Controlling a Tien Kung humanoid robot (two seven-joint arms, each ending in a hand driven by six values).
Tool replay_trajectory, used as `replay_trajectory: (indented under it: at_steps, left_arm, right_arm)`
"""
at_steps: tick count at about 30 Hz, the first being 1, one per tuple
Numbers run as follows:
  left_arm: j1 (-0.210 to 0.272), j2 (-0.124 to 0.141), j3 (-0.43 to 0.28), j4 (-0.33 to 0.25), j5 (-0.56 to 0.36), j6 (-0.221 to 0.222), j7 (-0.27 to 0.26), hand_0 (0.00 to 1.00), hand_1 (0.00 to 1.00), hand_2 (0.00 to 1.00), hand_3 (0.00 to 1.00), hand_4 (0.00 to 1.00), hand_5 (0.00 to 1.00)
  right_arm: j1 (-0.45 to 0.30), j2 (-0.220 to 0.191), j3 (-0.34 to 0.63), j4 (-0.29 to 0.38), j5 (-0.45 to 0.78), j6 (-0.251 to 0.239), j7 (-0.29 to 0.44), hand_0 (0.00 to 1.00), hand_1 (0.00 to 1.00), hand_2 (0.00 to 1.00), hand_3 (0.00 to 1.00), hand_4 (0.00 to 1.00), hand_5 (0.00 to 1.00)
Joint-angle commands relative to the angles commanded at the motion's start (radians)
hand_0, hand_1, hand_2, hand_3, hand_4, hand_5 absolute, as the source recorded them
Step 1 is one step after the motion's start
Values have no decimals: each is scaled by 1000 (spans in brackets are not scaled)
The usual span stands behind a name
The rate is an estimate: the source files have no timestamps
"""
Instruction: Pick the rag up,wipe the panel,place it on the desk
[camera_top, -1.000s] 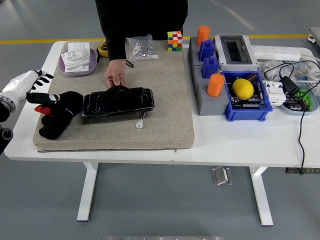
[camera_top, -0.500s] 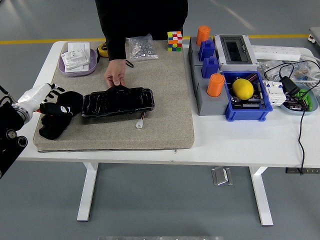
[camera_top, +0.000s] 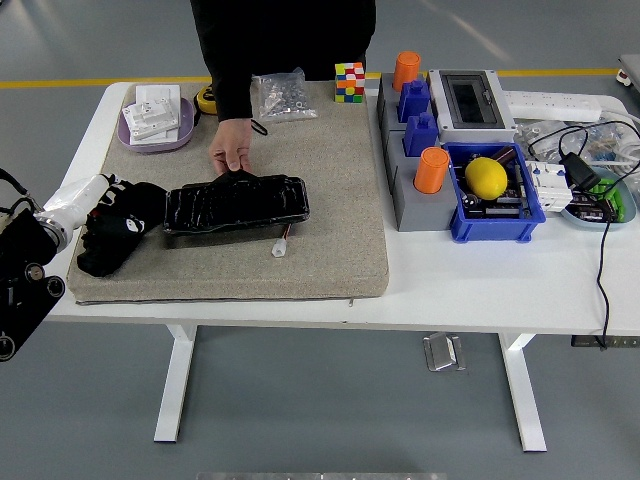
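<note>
A crumpled black rag (camera_top: 118, 232) lies on the left end of the beige mat (camera_top: 330, 220). Just to its right lies the long black panel (camera_top: 236, 203). My left hand (camera_top: 98, 197), white with black fingers, comes in from the left edge and sits at the rag's upper left edge. Its fingers are spread and grip nothing. A person at the far side rests a hand (camera_top: 231, 154) on the panel's far edge. My right arm is out of view.
A small white connector (camera_top: 279, 248) lies in front of the panel. On the mat's far side are a purple tray (camera_top: 157, 139), a bag of hardware (camera_top: 279, 95) and a colour cube (camera_top: 349, 81). Right of the mat stand grey and blue bins (camera_top: 494, 222), with cables beyond.
My left hand has moved right and down from beyond the mat's left edge to the rag's edge. Rag, panel and the person's hand have stayed put.
</note>
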Motion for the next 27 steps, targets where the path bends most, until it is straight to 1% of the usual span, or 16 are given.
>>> replay_trajectory:
  at_steps: [4, 10, 11, 16, 17, 22, 23, 27]
  left_arm:
    - [-3, -4, -1, 11, 2, 7, -5, 585, 709, 756, 751, 884, 422]
    - [-10, -1, 0, 23, 2, 17, -12, 583, 705, 754, 743, 879, 417]
    - [-10, -1, -1, 25, 3, 19, -13, 561, 682, 748, 718, 873, 404]
    - [-12, -2, -1, 34, 6, 29, -24, 561, 682, 748, 718, 873, 404]
    - [-11, -2, -2, 35, 8, 31, -25, 538, 654, 742, 689, 867, 366]
    - [-10, -2, 3, 40, 12, 35, -28, 538, 654, 742, 689, 867, 366]
    - [-10, -2, 4, 42, 12, 36, -29, 521, 634, 742, 673, 863, 346]
    - [-10, -5, 9, 48, 12, 41, -30, 521, 634, 742, 673, 863, 346]
  right_arm:
    - [2, -1, -11, 2, 5, 2, -1, 711, 652, 687, 593, 962, 427]
    - [3, -1, -13, 2, 7, 3, 0, 711, 652, 687, 592, 962, 426]
    - [3, -1, -12, 3, 6, 3, 0, 711, 652, 686, 593, 963, 426]
    - [2, 0, 11, 3, -4, 1, 2, 711, 652, 686, 593, 963, 426]
    - [2, 0, 14, 3, -5, 1, 2, 710, 652, 686, 593, 964, 425]
    - [1, -2, 28, 1, -8, 0, 3, 710, 652, 686, 593, 964, 425]
    - [1, -2, 29, 1, -8, 0, 3, 710, 652, 686, 593, 964, 426]
    - [2, -3, 33, 1, -9, 0, 4, 710, 652, 686, 593, 964, 426]
